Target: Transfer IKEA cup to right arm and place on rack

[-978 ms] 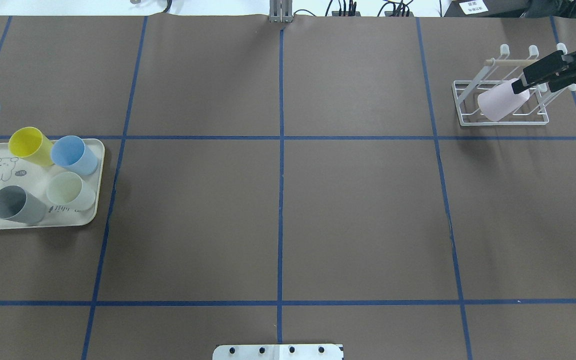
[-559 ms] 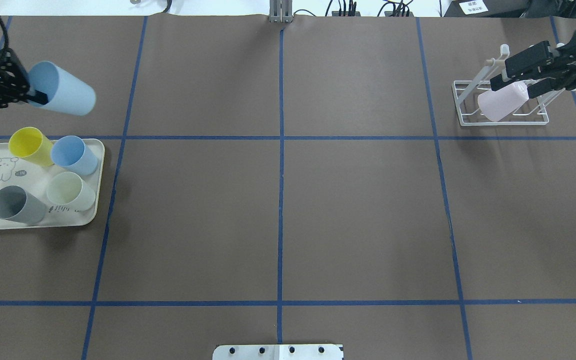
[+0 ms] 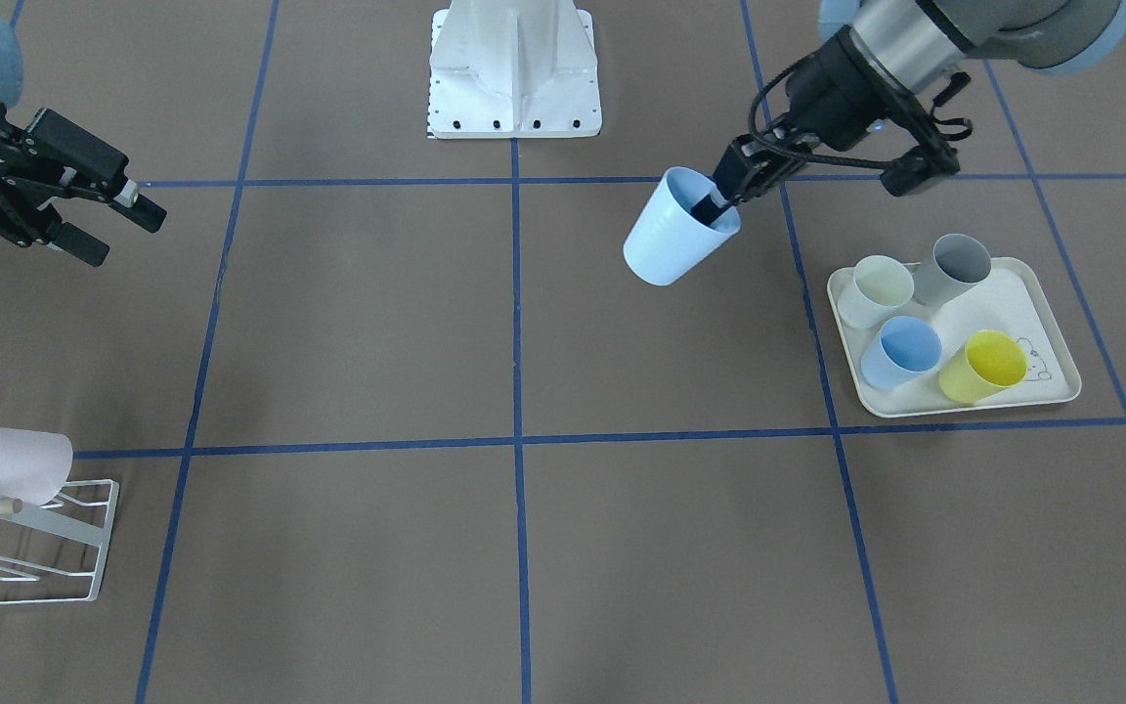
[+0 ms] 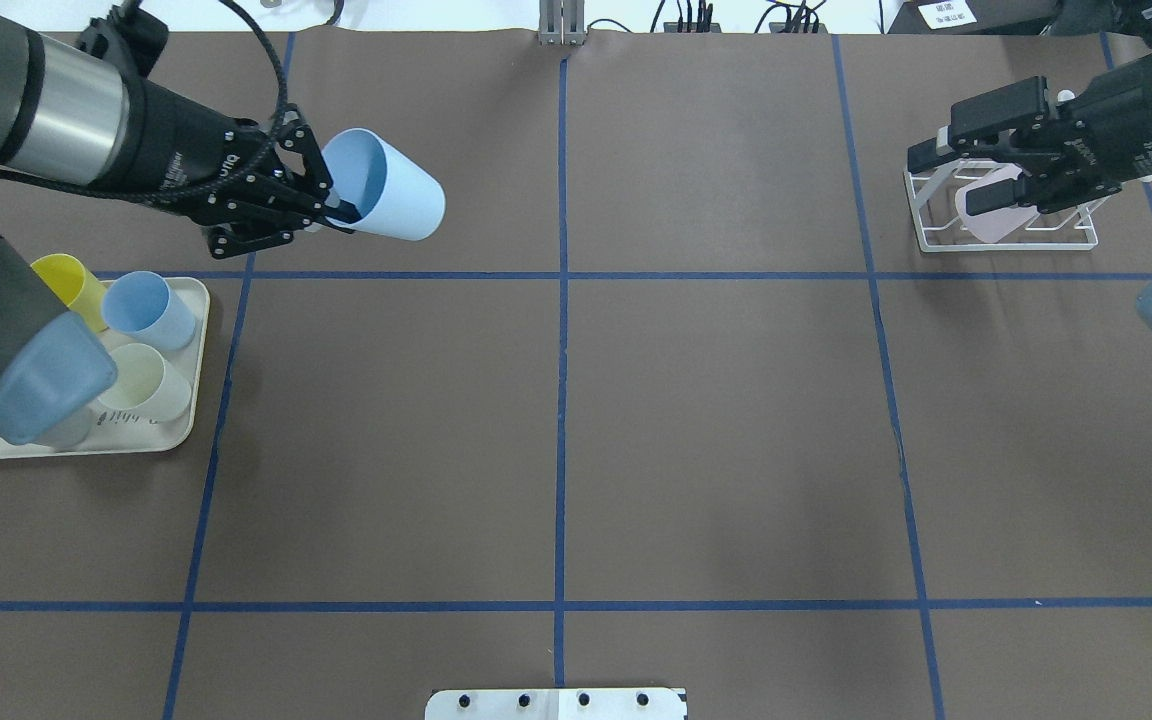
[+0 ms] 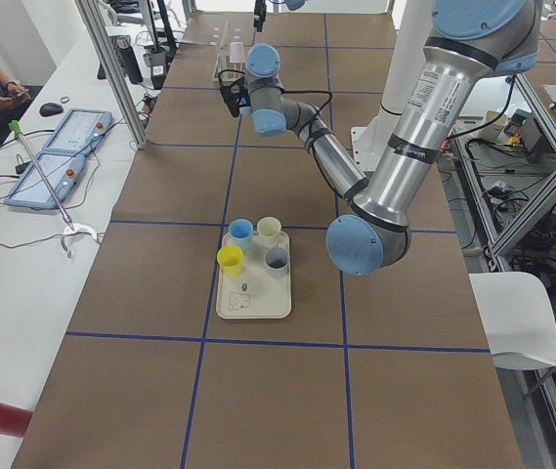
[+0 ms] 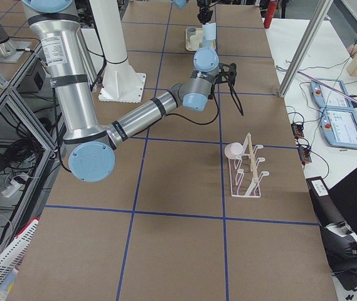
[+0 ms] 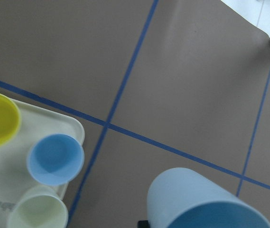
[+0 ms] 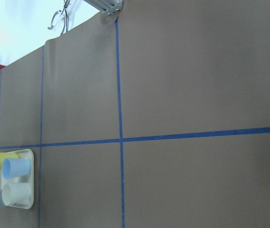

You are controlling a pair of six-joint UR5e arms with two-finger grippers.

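Brown paper with a blue tape grid covers the desk (image 4: 716, 420). The left end effector (image 4: 334, 208) is clamped on the rim of the pale-blue cup (image 4: 388, 190), one finger inside and one outside. The cup is airborne and tipped on its side with its base pointing toward the centre line. It hangs left of the middle tape line, on the far side of the tray (image 3: 1052, 303). The tray sits near the desk's left edge and holds four cups: yellow, blue, pale green and grey. The left arm partly covers it in the overhead view. The right end effector (image 4: 958, 178) has its jaws apart with nothing between them. It is raised, and in the overhead view it overlaps the rack (image 3: 84, 528). From the front it is well apart from the rack, on the robot's side of it. The rack stands near the right far corner, with a pink cup (image 3: 6, 462) lying tilted on its prongs. A wide stretch of bare paper, crossed only by tape lines, lies between the two end effectors. Compared with 0.6 s ago, the left end effector and its cup have moved from the left edge about halfway to the centre line. The right end effector has drawn away from the pink cup toward the centre and looks larger. Tray, rack and pink cup are unchanged.
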